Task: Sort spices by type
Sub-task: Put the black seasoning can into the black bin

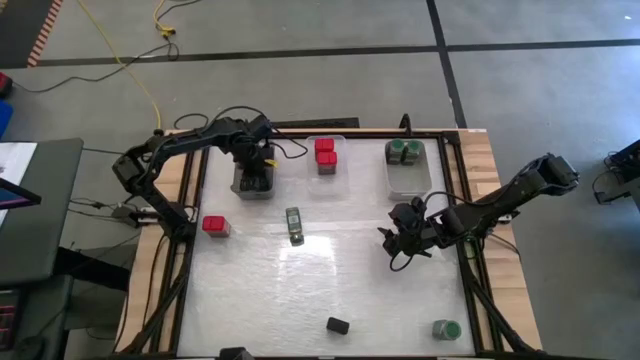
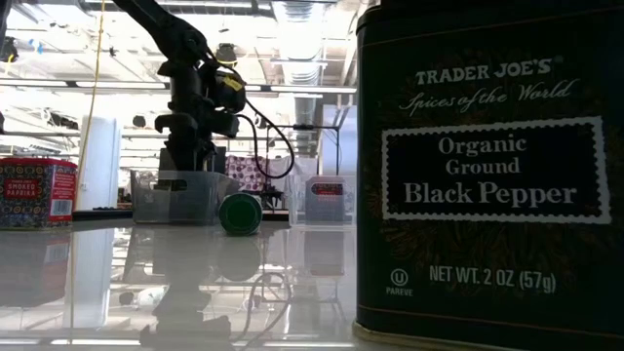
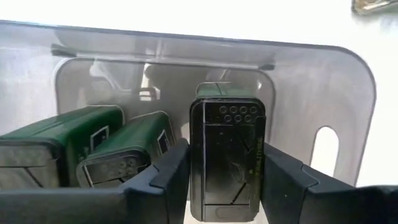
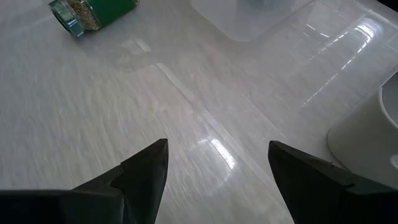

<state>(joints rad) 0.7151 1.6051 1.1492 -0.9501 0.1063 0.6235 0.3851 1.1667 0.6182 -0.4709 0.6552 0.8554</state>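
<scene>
My left gripper (image 1: 256,168) reaches down into the far-left translucent bin (image 1: 241,190), fingers around a black spice box (image 3: 227,155). Two more dark boxes (image 3: 93,146) lie beside it in that bin. My right gripper (image 1: 393,240) hovers open over bare table near the right bin, touching nothing. Loose on the table are a red box (image 1: 215,226), a green-lidded jar lying on its side (image 1: 294,226), a black box (image 1: 338,325) and an upright green-lidded jar (image 1: 446,328). The low view shows that black box close up (image 2: 487,166), the red box (image 2: 37,192) and the lying jar (image 2: 239,213). My left gripper pinches the black spice box by its two long sides (image 3: 194,162), one finger (image 3: 168,177) on each side. The fingers come from above, pointing down into the bin. Its shaker-hole end (image 3: 235,113) faces up. Whether the box rests on the bin floor is hidden.
The middle bin (image 1: 338,178) holds red boxes (image 1: 325,152); the right bin (image 1: 408,180) holds green-lidded jars (image 1: 404,150). Wooden table edges run along both sides. Open white tabletop lies between the loose containers. In the right wrist view a jar (image 4: 93,11) and a bin corner (image 4: 249,18) show.
</scene>
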